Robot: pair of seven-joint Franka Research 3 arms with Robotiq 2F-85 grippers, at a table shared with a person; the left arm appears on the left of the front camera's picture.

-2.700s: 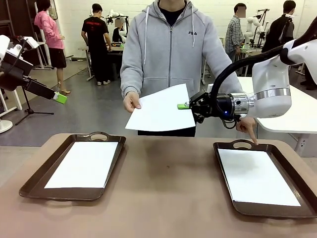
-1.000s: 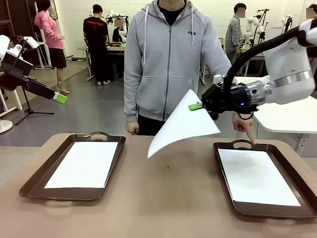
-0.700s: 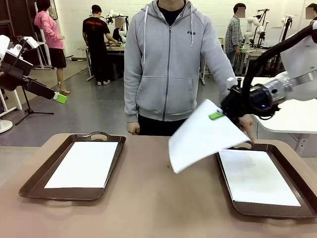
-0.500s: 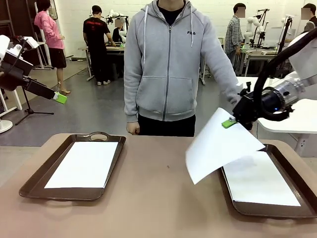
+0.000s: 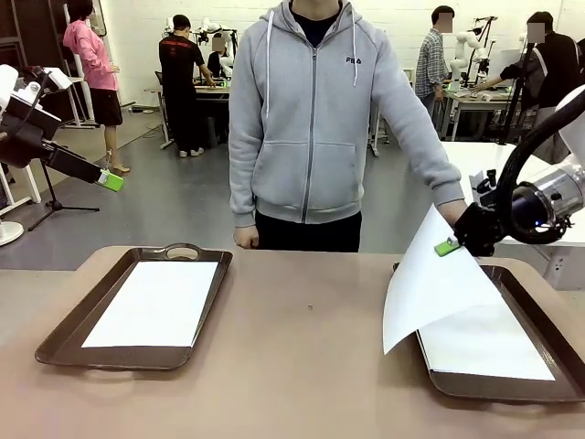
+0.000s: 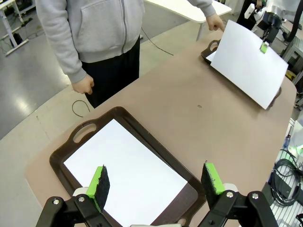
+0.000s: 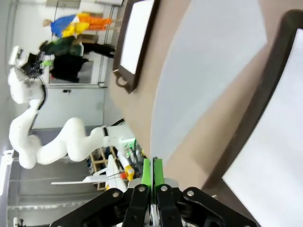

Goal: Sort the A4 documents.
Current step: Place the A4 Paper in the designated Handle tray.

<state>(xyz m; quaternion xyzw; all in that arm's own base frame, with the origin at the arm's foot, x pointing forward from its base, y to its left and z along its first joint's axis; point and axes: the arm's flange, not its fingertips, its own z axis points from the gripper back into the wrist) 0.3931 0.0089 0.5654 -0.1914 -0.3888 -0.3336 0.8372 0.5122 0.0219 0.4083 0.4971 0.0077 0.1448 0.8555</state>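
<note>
Paper's light and floppy: right gripper [image 5: 450, 245] pinches the sheet [image 5: 434, 288] at its 12 o'clock edge, probably fine; left gripper [image 6: 156, 182] gapes wide.

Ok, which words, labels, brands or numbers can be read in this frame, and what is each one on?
"FILA": small dark lettering on the chest of the person's grey hoodie, front view.
The A4 documents, both the held sheet and the ones in the trays, look blank.
No other print is readable.

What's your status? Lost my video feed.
Right gripper shut on A4 sheet, hanging over right tray. Left gripper open above left tray. Person's hand near right tray.
</note>
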